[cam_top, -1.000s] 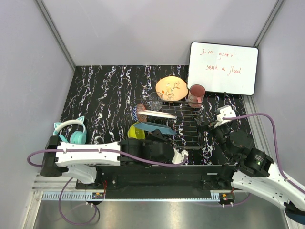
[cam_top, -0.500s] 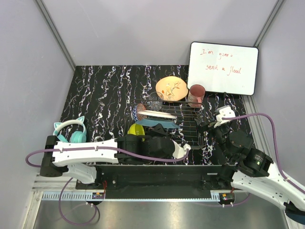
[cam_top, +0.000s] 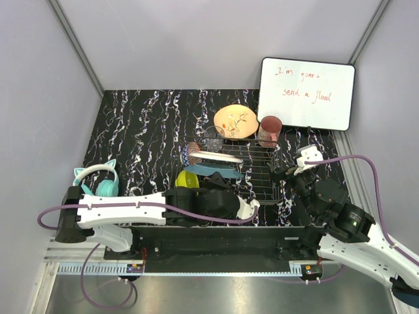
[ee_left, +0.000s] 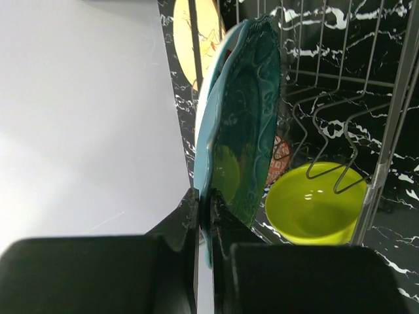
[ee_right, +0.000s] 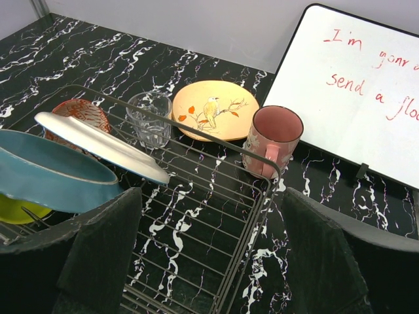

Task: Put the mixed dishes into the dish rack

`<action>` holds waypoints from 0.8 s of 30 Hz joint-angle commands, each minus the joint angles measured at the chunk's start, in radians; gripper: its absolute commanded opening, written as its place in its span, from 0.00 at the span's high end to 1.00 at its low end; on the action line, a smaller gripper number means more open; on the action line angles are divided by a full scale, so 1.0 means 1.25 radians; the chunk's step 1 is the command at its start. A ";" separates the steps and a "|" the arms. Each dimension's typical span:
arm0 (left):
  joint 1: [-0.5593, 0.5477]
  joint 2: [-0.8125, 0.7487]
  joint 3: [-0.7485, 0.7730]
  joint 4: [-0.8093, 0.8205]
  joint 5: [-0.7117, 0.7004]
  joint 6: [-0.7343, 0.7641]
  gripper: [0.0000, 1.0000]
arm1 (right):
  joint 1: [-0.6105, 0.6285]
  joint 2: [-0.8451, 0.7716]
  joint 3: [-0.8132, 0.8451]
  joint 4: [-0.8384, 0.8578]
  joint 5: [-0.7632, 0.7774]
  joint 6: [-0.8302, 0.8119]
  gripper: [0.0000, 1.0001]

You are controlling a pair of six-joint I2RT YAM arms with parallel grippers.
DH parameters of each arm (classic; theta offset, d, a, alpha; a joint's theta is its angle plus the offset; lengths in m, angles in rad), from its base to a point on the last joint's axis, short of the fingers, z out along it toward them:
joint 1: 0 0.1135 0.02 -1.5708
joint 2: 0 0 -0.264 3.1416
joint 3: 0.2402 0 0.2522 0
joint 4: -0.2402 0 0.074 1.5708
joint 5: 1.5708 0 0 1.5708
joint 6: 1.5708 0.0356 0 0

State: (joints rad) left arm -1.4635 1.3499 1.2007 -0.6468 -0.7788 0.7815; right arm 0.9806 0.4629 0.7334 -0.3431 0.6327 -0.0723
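From above, the left gripper (cam_top: 224,193) is mostly lost in the dark bulk of its own wrist, at the near left corner of the dish rack (cam_top: 265,178), with the teal plate (cam_top: 217,172) jutting from it beside the white red-speckled plate (cam_top: 215,157); whether the teal plate's edge sits between prongs cannot be told. The yellow-green bowl (cam_top: 187,178) is half covered, and the small red-patterned bowl (cam_top: 186,154) shows in good part. The right gripper (cam_top: 285,173) blends into the black table. At the left wrist, the two fingers pinch the teal plate's rim, the plate standing on edge and cutting off the orange plate (ee_left: 203,33) behind. At the right wrist, the jaws stand wide apart and empty over the rack's near end; the clear glass (ee_right: 149,118) and reddish-brown cup (ee_right: 272,140) stand beyond the rack, and the white board (ee_right: 366,91) is cropped, so its red writing runs off the edge
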 commanded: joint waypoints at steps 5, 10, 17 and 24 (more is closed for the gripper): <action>0.020 -0.039 -0.013 0.119 -0.054 0.046 1.00 | 0.001 -0.007 -0.004 0.016 -0.019 0.005 0.06; 0.022 -0.040 -0.033 0.141 -0.045 0.049 1.00 | 0.001 -0.005 -0.004 0.016 -0.021 0.006 0.06; 0.025 -0.033 -0.079 0.180 -0.026 0.055 1.00 | 0.000 -0.005 -0.004 0.014 -0.018 0.006 0.06; 0.032 -0.026 -0.097 0.179 -0.018 0.040 1.00 | 0.000 -0.006 -0.005 0.013 -0.017 0.005 0.06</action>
State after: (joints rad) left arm -1.4330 1.3495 1.0683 -0.5220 -0.7422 0.8150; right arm 0.9806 0.4572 0.7319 -0.3431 0.6102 -0.0723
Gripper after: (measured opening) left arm 0.071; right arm 0.942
